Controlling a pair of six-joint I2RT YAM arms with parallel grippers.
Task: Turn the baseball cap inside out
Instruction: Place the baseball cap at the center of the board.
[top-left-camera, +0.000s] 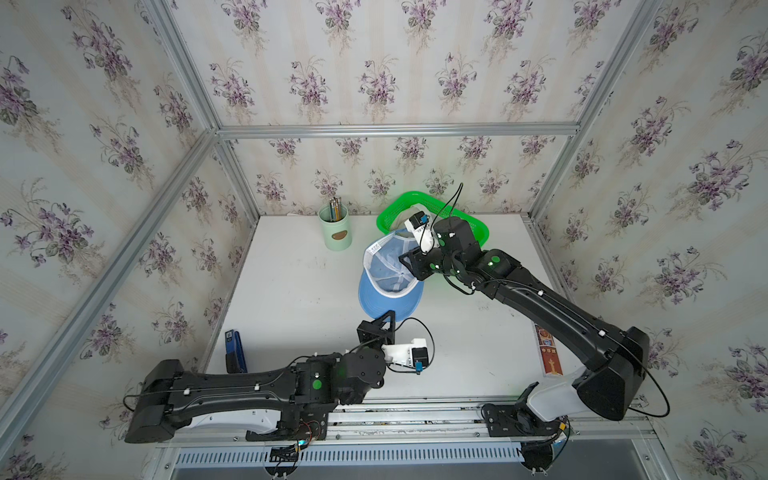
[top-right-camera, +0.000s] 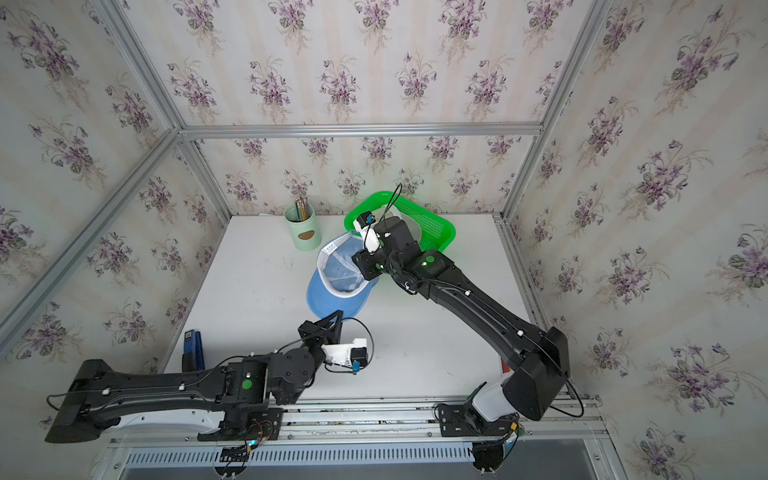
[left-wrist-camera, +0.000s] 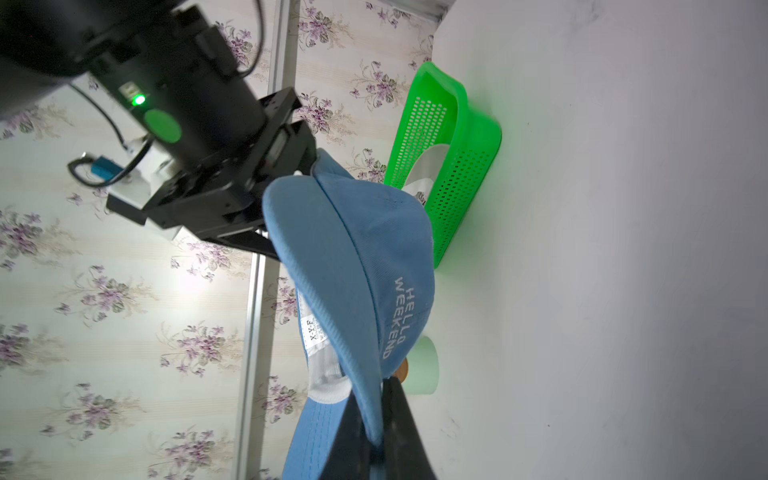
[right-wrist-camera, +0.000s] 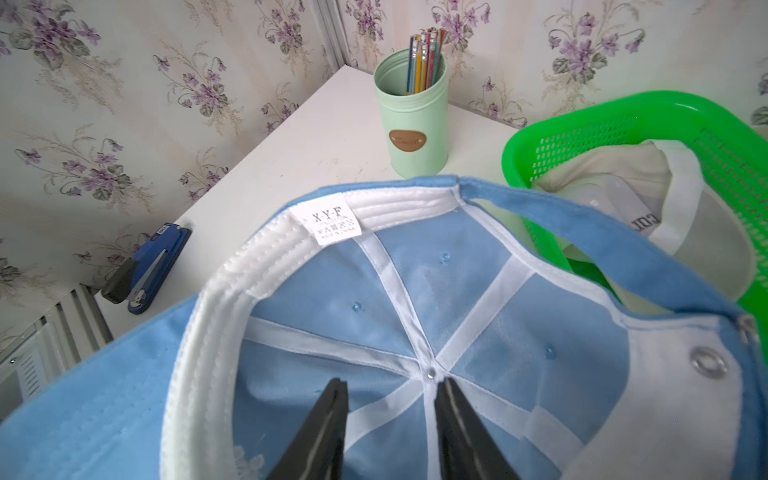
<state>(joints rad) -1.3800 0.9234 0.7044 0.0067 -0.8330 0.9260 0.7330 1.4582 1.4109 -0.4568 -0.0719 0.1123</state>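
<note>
Black arms (top-left-camera: 232, 388), white base shells (top-left-camera: 552, 399), green dots (top-left-camera: 317, 384), looping cables (top-left-camera: 431, 338), pointed black hands (right-wrist-camera: 390, 384).

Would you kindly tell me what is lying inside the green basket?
A cream-white cap lies in the green basket. The blue baseball cap in front hides part of it and most of the basket's floor.

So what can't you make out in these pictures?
White cloth in the green basket: the cap strap crosses it in the right wrist view; the right arm covers most of it in both top views.
Small print on the cap's label: too small, right wrist view.
Red packet on the table: mostly under the right arm in the top right view.
</note>
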